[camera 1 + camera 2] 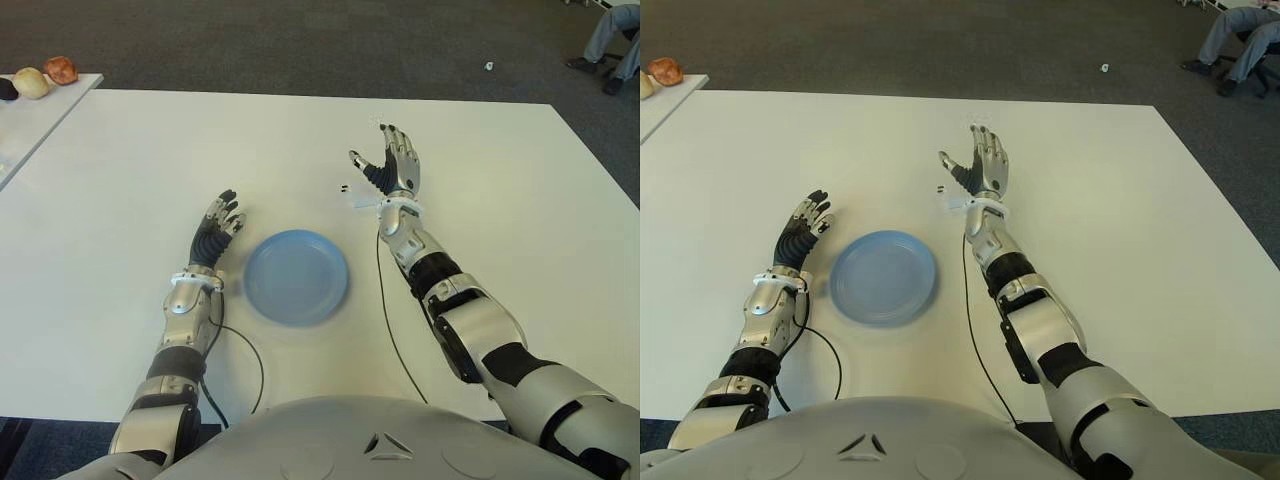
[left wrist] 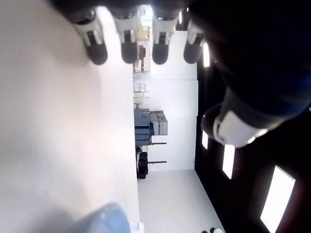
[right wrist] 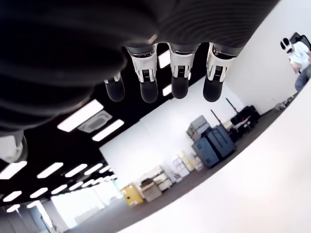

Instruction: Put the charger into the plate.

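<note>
A white surface [image 1: 120,200] is carrying an empty blue plate [image 1: 296,276] between both arms. The right robot hand [image 1: 392,165] is hovering beyond the plate, fingers spread, holding nothing; a small white charger [image 1: 362,200] is lying just beside it. The left robot hand [image 1: 218,228] is showing left of the plate, fingers relaxed.

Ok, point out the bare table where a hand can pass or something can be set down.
Wide bare table lies beyond and to the right of the open right hand, and more far left of the open left hand. Between the hands it is tighter: the blue plate fills that spot, and a small white charger sits by the right hand.
</note>
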Action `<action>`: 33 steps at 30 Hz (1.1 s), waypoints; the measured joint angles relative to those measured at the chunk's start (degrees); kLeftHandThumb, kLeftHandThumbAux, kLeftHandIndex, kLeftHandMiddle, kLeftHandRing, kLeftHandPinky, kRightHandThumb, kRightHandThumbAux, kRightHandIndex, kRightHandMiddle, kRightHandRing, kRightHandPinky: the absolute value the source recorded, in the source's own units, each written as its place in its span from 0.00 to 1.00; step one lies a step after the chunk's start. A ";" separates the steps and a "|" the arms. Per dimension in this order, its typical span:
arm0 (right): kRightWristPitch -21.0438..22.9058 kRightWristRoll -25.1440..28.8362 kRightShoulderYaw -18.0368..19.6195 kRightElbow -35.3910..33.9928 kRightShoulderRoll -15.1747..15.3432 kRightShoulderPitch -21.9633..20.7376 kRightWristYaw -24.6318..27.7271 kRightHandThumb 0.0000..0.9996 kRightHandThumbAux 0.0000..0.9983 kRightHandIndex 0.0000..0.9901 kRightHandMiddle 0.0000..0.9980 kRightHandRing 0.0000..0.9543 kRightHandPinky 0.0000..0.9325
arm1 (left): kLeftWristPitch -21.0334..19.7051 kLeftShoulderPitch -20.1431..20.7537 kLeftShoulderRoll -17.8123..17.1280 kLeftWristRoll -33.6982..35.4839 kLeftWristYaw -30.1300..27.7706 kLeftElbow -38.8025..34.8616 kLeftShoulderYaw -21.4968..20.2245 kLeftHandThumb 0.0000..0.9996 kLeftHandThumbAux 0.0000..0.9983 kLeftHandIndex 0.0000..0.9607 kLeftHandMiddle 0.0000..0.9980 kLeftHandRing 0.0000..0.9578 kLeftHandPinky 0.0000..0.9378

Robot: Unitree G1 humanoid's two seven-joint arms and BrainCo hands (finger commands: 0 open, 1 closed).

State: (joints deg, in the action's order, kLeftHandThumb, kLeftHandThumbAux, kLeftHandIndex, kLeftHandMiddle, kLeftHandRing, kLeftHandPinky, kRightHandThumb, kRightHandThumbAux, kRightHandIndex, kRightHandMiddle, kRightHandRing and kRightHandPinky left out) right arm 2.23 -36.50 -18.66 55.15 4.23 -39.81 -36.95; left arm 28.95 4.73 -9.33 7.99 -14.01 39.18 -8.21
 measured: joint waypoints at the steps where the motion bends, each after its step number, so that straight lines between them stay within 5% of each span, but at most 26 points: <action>1: 0.19 -0.28 -0.54 1.13 -0.21 -0.44 -0.18 0.30 0.27 0.00 0.00 0.00 0.00 | 0.00 -0.12 0.03 0.00 0.00 -0.15 0.00 0.00 0.61 0.00 0.02 0.00 0.00; 15: 2.64 -2.48 -7.00 14.45 -2.68 -5.74 1.33 0.28 0.16 0.00 0.00 0.00 0.00 | -0.15 -2.66 0.42 0.46 -0.14 -3.34 0.05 0.00 0.62 0.00 0.02 0.00 0.00; 33: 4.09 -2.50 -9.82 19.14 -3.85 -6.44 4.05 0.27 0.16 0.00 0.00 0.00 0.00 | -1.59 -8.67 1.18 0.51 -0.27 -11.36 0.32 0.00 0.62 0.00 0.01 0.00 0.02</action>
State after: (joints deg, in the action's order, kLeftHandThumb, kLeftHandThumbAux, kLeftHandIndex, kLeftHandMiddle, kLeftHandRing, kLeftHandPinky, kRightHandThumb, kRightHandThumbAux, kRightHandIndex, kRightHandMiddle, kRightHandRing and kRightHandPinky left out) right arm 6.32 -39.00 -28.48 74.30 0.38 -46.25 -32.90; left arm 27.36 -3.94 -8.15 8.51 -14.28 27.82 -7.89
